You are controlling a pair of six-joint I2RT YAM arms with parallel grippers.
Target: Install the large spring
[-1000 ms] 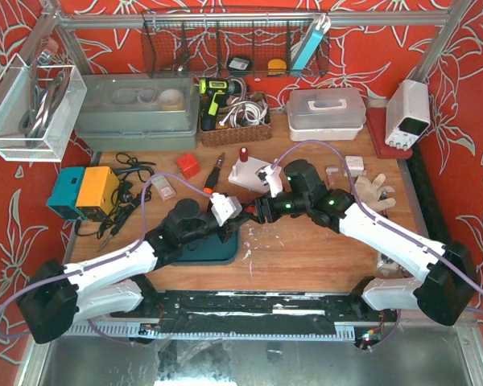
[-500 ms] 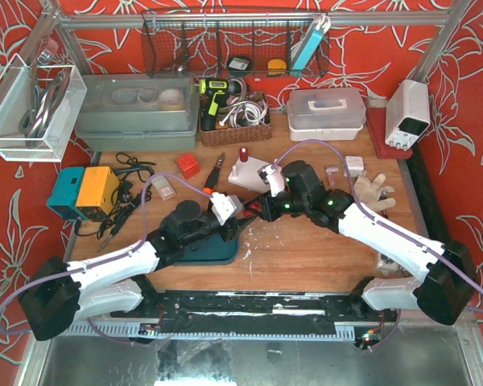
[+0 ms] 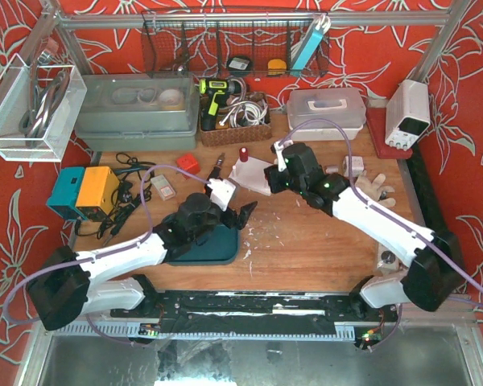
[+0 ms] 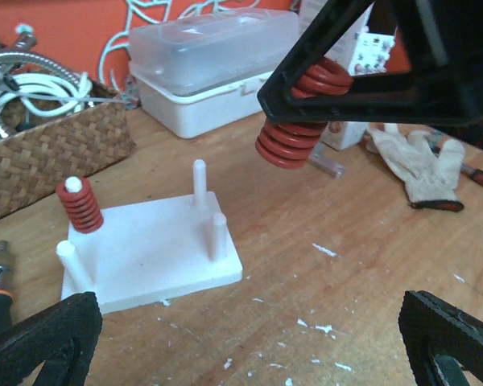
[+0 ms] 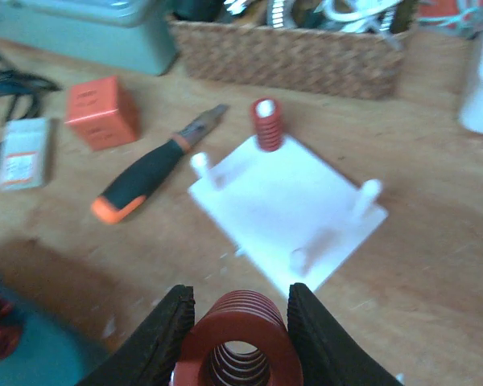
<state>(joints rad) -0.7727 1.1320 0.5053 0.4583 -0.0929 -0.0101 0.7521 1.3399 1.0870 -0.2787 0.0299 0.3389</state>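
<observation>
While the right claw (image 5: 240, 318) pinches the large spring (image 4: 294, 133) in the air beside the white peg plate (image 5: 294, 205) toward the table's (image 3: 322, 249) far edge, the left claw (image 4: 241, 354) gapes wide, holding nothing. Three pegs stand bare; a small spring (image 5: 266, 125) sits on the fourth. Bare wood lies open toward the near edge.

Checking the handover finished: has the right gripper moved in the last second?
Yes. The right gripper, holding the large spring, moved away from the arm bases, up to the white peg plate.
</observation>
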